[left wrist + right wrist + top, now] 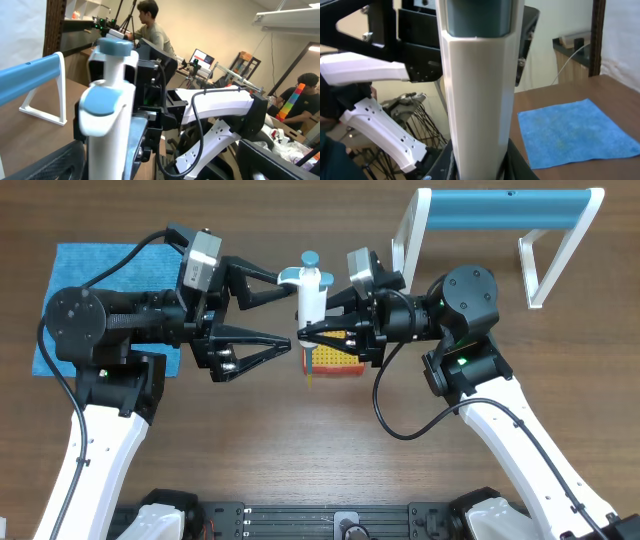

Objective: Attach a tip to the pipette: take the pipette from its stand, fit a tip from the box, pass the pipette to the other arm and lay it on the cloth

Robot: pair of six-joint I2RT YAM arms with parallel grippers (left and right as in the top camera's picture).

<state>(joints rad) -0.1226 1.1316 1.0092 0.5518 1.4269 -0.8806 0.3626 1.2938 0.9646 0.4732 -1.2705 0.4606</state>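
- Pipette (312, 295): upright, lifted above the near edge of the tip box (338, 362) and off its stand (500, 210). Step 1 of 4, taking it from the stand, is judged done.
- Right gripper (318, 330): clamped on the white body of the pipette, directly over the tip box.
- Left gripper (287, 310): fingers spread wide, 1 on each side of the pipette, on the side of the tip box that faces the cloth (80, 270). The pose suggests step 3, the hand-over, is under way; the pipette has not yet been taken.
- Cloth: flat on the table (300, 470), well apart from the tip box and beyond the left arm. Nothing lies on it, so step 4 remains.
- Stand: well apart from the tip box, on the side away from the cloth.
- Tip: the lower end of the pipette shows below the right gripper, and a fitted tip (step 2) can be seen. A thin yellowish sliver at the edge of the tip box is this tip.
- Unclear: whether the left fingers touch the pipette, and how full the tip box is, most of it being hidden under the right gripper.
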